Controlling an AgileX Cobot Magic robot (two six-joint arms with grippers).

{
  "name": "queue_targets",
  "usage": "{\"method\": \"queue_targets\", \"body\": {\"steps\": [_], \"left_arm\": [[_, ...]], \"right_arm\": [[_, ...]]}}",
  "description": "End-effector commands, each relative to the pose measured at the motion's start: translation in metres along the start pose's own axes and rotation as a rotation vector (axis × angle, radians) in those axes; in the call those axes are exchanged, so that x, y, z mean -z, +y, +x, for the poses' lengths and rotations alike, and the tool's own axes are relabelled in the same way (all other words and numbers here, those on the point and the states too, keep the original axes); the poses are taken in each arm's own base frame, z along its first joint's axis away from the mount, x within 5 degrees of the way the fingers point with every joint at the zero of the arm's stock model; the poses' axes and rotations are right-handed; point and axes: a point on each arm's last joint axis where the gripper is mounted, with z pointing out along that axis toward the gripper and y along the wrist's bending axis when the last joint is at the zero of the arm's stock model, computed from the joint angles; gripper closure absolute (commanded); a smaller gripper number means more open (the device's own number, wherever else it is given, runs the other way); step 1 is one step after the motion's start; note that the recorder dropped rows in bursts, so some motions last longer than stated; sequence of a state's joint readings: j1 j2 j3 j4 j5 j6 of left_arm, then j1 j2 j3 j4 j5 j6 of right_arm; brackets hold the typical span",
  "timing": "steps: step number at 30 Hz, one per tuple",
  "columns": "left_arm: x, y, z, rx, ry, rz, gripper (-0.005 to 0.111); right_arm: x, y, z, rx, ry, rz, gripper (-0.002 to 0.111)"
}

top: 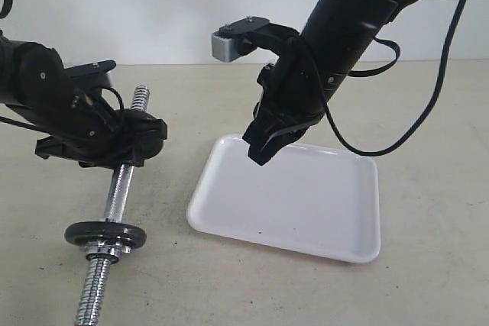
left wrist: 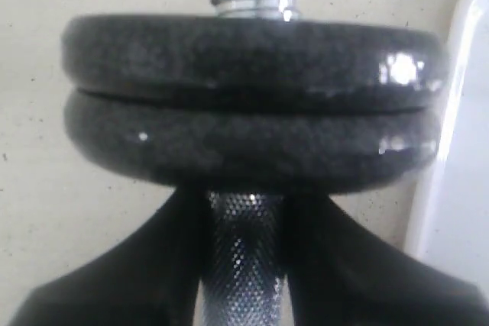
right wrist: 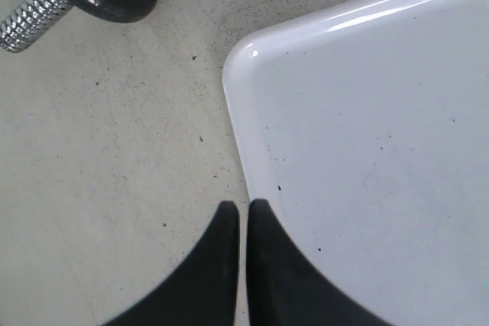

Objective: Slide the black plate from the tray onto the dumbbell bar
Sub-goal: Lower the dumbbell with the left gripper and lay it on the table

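The dumbbell bar (top: 120, 188) tilts with its back end off the table, and my left gripper (top: 126, 156) is shut on its knurled middle (left wrist: 244, 257). Just past the fingers, the black plate (left wrist: 252, 51) sits threaded on the bar, pressed against a second like disc (left wrist: 252, 150). In the exterior view they read as one dark disc (top: 105, 234) near the threaded end (top: 95, 292). The white tray (top: 306, 204) holds nothing. My right gripper (top: 260, 154) hangs shut and empty over the tray's front rim, its tips (right wrist: 243, 211) straddling that edge.
The beige table surface (top: 428, 112) surrounds the tray. A silver camera block (top: 228, 42) sticks out from the right arm, and its cable (top: 412, 127) loops above the tray's far corner. The bar's other threaded end (top: 140, 98) points to the front.
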State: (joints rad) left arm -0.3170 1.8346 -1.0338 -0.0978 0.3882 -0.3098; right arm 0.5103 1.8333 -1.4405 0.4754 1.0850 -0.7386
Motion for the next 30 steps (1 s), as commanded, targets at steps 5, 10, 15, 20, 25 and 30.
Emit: {"method": "queue_targets", "body": {"steps": [5,10,15,20,25,30], "left_arm": [[0.019,-0.019,-0.055,0.039,-0.558,0.192,0.102],[0.014,-0.019,-0.056,0.039,-0.575,0.195,0.102],[0.009,-0.018,-0.055,0.039,-0.569,0.191,0.102],[0.008,-0.018,-0.055,0.039,-0.569,0.191,0.102],[0.008,-0.018,-0.055,0.035,-0.569,0.19,0.102],[0.008,-0.018,-0.055,0.027,-0.566,0.188,0.102]], "right_arm": [[0.003,0.001,-0.001,0.008,-0.01,0.009,0.109],[0.003,0.001,-0.001,0.008,-0.011,0.01,0.109],[0.003,0.001,-0.001,0.008,-0.011,0.01,0.109],[0.003,0.002,0.0,0.008,0.001,-0.001,0.109],[0.003,0.002,0.0,0.006,0.0,-0.005,0.109],[0.003,0.002,0.0,0.006,-0.001,-0.006,0.109]]}}
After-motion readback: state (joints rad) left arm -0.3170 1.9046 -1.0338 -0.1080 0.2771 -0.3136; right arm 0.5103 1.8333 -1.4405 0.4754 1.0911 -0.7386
